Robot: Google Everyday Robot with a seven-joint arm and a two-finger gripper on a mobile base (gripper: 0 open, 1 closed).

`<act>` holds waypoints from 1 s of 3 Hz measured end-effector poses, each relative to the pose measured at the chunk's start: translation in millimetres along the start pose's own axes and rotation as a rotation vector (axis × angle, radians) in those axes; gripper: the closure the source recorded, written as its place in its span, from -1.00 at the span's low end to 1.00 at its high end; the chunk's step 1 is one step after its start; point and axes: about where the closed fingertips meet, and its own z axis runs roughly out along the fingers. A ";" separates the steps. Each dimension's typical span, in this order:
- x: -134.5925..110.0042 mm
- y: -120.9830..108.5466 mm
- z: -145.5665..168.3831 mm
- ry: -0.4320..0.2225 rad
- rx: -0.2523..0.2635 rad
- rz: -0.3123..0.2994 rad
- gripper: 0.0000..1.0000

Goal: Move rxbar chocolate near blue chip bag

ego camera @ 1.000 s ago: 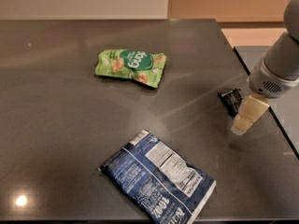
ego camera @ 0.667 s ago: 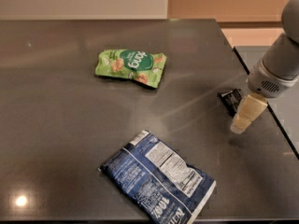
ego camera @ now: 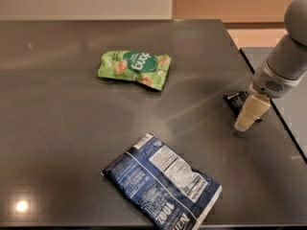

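The rxbar chocolate [ego camera: 234,101] is a small shiny black wrapper lying near the table's right edge, partly hidden behind my gripper. My gripper [ego camera: 242,124] hangs from the grey arm at the right, its cream tip reaching down to the table just in front of and right of the bar. The blue chip bag [ego camera: 163,182] is a large crinkled navy bag with a white nutrition panel. It lies flat at the front middle, well apart from the bar.
A green snack bag [ego camera: 135,68] lies at the back middle of the dark table [ego camera: 57,128]. The table's right edge [ego camera: 278,123] runs close to the bar and gripper, with a second dark surface beyond it.
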 end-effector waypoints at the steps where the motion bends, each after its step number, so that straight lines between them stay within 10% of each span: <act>1: 1.5 -4.3 5.0 0.010 -0.012 0.007 -0.21; 3: 1.3 -6.5 2.1 0.012 -0.015 0.010 0.73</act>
